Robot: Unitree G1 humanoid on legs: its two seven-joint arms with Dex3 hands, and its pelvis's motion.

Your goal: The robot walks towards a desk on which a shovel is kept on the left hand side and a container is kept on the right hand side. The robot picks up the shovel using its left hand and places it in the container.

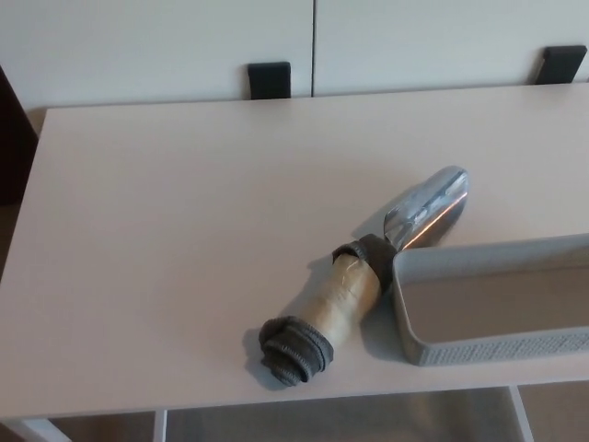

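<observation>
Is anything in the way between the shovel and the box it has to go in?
Nothing visible. The shovel lies right beside the container, against its far-left corner, with nothing between them.

Worktop (pixel 184 230): pale, matte, rectangular, filling most of the head view, its near edge running along the bottom with a light frame rail (pixel 331 419) showing beneath. Rear wall (pixel 166 41): off-white panels split by one thin vertical seam (pixel 313 46), with two black brackets (pixel 269 79) set at the worktop's far edge. Far left: dark strip (pixel 11 138) beside the worktop; lighting soft, even.
</observation>
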